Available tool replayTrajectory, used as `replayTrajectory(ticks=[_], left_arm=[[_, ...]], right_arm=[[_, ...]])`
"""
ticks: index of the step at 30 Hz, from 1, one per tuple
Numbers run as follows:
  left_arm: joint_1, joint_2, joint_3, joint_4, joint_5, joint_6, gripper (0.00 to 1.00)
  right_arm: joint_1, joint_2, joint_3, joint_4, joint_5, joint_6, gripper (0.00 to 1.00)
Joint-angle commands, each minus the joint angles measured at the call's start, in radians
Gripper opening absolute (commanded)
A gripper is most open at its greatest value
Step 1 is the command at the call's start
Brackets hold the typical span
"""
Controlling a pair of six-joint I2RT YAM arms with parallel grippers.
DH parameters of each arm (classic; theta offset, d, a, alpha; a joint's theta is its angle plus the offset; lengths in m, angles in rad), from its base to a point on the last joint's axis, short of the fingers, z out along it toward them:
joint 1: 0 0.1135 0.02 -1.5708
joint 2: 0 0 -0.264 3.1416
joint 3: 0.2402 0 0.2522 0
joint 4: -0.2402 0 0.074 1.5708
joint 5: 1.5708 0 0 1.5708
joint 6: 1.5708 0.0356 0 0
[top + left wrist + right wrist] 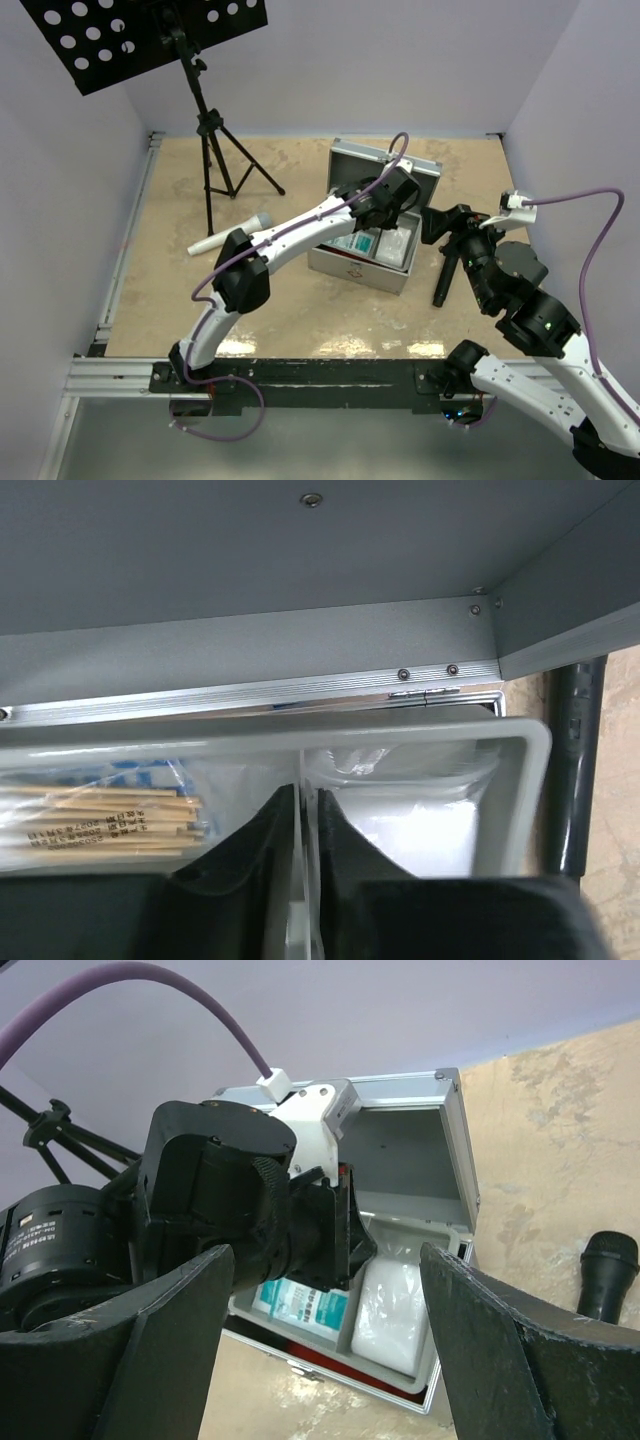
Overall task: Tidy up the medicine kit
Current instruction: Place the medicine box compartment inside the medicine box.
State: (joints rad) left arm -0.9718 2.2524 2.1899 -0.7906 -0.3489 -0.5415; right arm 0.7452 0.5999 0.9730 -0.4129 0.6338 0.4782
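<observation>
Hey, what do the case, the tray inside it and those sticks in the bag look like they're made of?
Case: likely aluminium, matte silver-grey panels, ribbed bright edging, rivets. Tray: seemingly moulded plastic, smooth pale grey, rounded rim. Sticks: probably wood, tan with printed lettering, in clear film.

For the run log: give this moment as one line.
case open | left gripper astride divider of grey tray, grip unclear | right gripper open, empty, beside case
</observation>
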Motion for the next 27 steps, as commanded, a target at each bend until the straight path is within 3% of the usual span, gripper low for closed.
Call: replayTrajectory(ticks=[1,6,16,20,27], left_arm=[[0.005,-0.04,-0.077,-0.084,0.045,-0.049,0.25],[-0.001,-0.082,-0.124,-0.068,0.034,-0.06,0.39],[-0.054,-0.286,-0.361,0.05,-0.019,-0.084,0.41],[-0.087,-0.459,-0.625,0.229,-0.059,-0.116,0.41],[-0.093,-0.857,-0.915,0.37,-0.196,-0.126,0.41]], right_arm=[[0.0,-0.005,-0.002,0.04,-0.002,0.005,0.8],[0.0,-0.002,-0.002,0.039,-0.009,0.01,0.8],[0.0,-0.011,-0.011,0.026,-0.014,0.016,0.8],[-0.001,-0.022,-0.036,0.037,-0.022,0.014,0.8],[0.0,0.017,-0.022,0.026,-0.006,0.011,0.8]])
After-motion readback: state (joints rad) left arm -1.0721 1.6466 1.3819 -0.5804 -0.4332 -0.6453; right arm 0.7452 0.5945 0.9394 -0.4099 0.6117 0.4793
